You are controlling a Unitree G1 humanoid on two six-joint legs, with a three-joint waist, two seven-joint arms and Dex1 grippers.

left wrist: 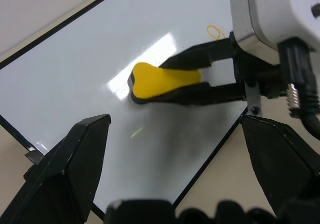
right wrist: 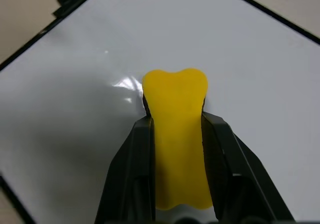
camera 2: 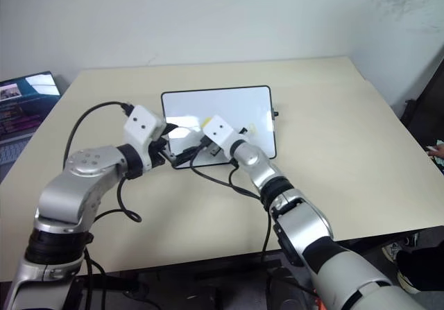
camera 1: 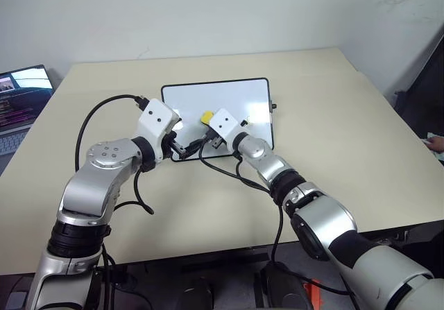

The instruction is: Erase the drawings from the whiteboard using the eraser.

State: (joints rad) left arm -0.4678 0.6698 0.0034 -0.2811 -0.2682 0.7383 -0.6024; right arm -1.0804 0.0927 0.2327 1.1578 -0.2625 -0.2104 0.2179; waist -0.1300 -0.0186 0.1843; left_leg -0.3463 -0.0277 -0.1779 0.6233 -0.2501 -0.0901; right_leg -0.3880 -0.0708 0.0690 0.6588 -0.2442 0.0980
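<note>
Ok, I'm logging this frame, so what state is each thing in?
whiteboard: flat on the table, mostly wiped
drawings: a small orange loop and a faint streak left
eraser: yellow, clamped, on the board
right pincer: shut on the eraser
left pincer: open, at the board's near edge
laptop: open, screen lit

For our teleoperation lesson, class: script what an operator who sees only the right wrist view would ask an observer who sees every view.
Operator: I see the eraser clamped in the right gripper on the whiteboard. Anything left to erase?
Observer: Yes, a small orange loop beside that gripper's fingers.
Operator: Where is the left gripper?
Observer: Open, at the board's near edge, pointing toward the eraser.
</note>
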